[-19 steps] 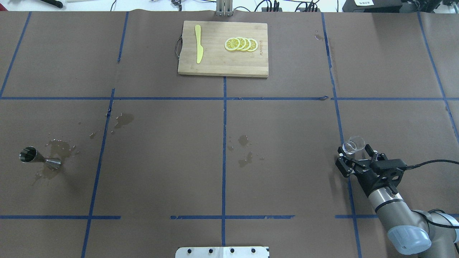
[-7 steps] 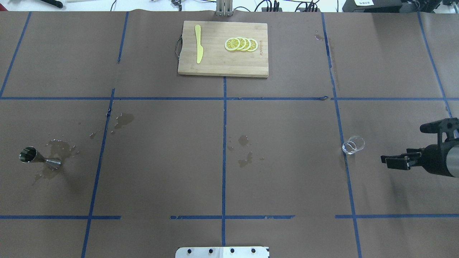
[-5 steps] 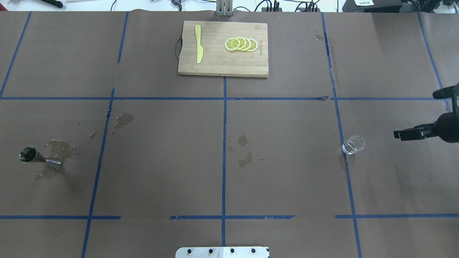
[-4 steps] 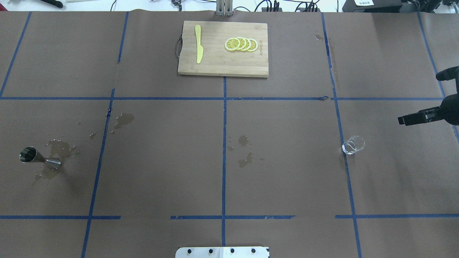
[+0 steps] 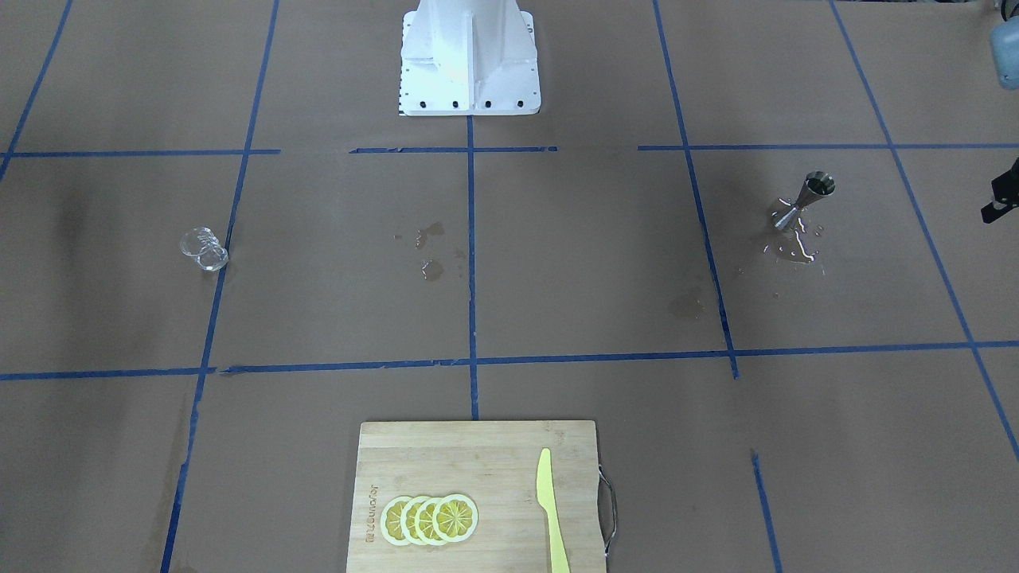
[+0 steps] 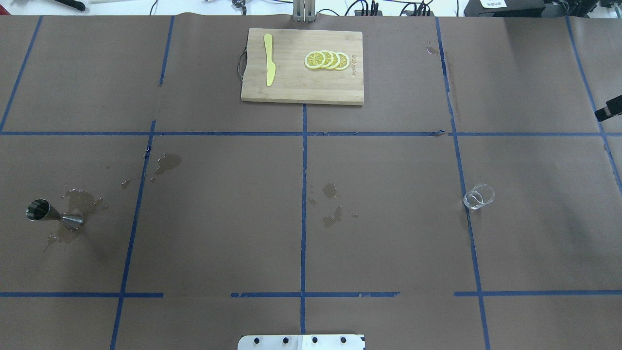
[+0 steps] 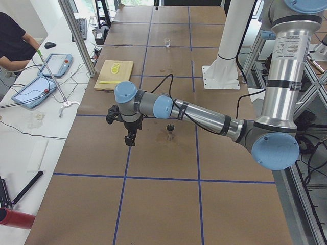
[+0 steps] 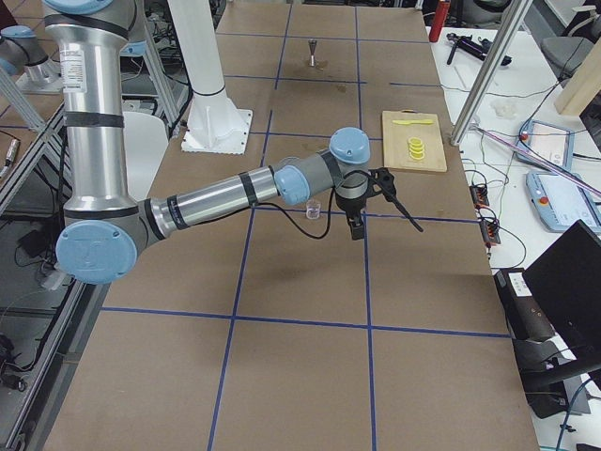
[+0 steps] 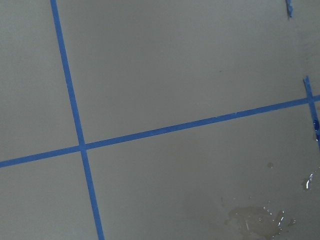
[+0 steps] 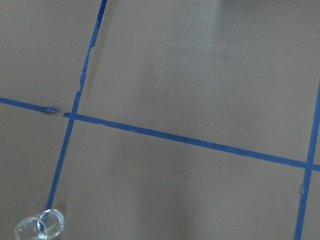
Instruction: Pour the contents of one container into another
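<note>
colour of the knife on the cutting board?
The knife is pale yellow, lying on the light wooden cutting board. It shows best in the overhead exterior view.

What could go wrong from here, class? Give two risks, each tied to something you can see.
1. The steel jigger stands on its narrow base in a puddle; a nudge might tip or slide it.
2. The glass cup sits far off on the opposite side, so carrying it over could spill any contents.

A robotics lab: blue tape (image 6: 303, 194) grids the paper-covered tabletop (image 6: 388, 243), and teach pendants (image 7: 55, 64) lie on a side bench (image 7: 20, 148) past the left claw (image 7: 129, 140).
</note>
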Motion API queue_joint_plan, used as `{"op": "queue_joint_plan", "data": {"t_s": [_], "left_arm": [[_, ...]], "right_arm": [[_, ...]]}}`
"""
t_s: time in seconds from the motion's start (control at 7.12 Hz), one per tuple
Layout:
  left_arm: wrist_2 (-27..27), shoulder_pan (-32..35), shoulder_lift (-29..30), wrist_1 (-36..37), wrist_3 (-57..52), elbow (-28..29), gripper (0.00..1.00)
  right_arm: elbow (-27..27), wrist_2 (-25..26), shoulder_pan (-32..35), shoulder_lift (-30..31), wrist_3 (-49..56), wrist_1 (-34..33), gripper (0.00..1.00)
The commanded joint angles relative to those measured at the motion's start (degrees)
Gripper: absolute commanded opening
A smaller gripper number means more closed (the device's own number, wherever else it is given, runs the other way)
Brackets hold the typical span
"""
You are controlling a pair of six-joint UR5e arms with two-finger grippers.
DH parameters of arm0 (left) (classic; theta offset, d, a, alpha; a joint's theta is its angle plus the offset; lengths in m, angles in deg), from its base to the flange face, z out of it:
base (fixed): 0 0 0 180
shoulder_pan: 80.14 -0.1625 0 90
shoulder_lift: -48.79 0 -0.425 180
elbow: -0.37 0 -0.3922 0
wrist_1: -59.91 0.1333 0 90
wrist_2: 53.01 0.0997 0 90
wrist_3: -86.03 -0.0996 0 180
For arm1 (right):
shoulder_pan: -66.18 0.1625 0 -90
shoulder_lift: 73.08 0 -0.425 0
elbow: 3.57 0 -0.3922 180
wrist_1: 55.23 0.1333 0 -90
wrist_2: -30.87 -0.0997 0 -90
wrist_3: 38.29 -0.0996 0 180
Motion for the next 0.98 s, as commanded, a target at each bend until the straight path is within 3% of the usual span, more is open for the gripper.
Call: {"op": "queue_joint_plan", "data": {"t_s": [0.0,0.28,0.84], "left_arm": [[-0.1,4.5,-2.5,0.1,-4.9,3.8,1.00],[-0.3,7.0,-4.9,0.3,-7.7,2.6,1.00],[-0.2,6.9,-3.8,-0.1,-7.8,1.5,1.00]], "right_arm": [[1.8,-4.2,5.3,1.8,4.2,-3.1,1.00],[6.9,-3.5,6.3,3.3,12.7,-2.9,1.00],[6.5,0.3,6.1,4.7,12.4,-2.0,1.00]]}}
